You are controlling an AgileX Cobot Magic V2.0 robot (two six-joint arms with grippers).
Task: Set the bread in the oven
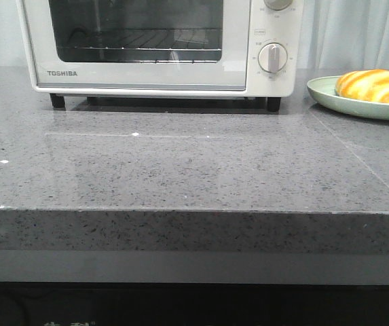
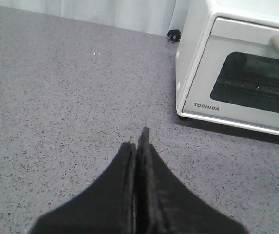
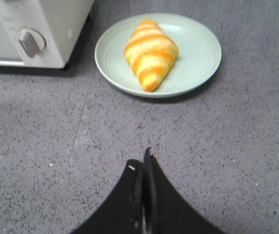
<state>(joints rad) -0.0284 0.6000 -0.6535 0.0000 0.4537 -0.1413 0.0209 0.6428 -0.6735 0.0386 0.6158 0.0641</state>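
Both the left gripper [image 2: 138, 141] and right gripper [image 3: 144, 161] are sitting clenched, empty, so the oven [image 1: 160, 47] door (apparently closed) needs opening before the bread [image 3: 150, 51].

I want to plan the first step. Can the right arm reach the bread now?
Probably yes: the bread lies uncovered on the plate, with bare counter before the shut right end effector.

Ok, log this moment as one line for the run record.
oven: door closed | bread: on green plate, right of oven | left gripper: shut, empty | right gripper: shut, empty
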